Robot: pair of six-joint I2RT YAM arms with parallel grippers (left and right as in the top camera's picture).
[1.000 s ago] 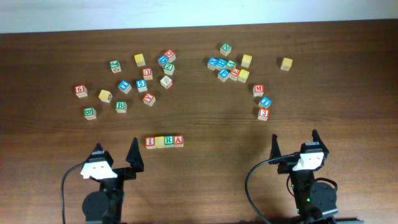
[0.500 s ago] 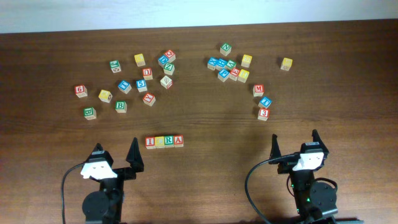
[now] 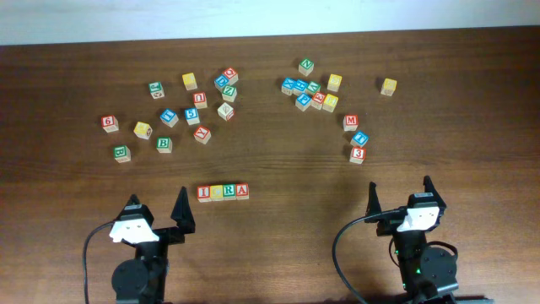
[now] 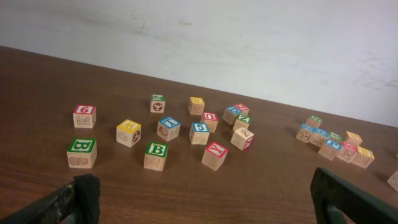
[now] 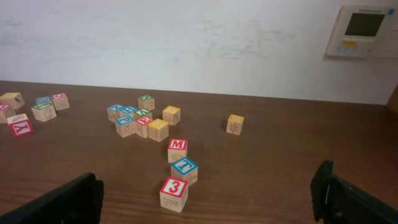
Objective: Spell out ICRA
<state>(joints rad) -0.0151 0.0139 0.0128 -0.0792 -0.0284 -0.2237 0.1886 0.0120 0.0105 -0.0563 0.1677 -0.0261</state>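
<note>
Seen from overhead, in the ICRA row (image 3: 224, 192) the yellow cube (image 3: 217, 192) carries a letter too small and pale for us to read. The cluster of cubes (image 3: 308, 91) at upper right is just as illegible. The bottom edge cuts off the left arm (image 3: 139, 274) and the right arm (image 3: 426, 270). In the wrist views we see the left gripper (image 4: 202, 177) and the right gripper (image 5: 209, 174) only as finger ends, and a lone cube (image 4: 393, 180) is sliced by the right edge.
</note>
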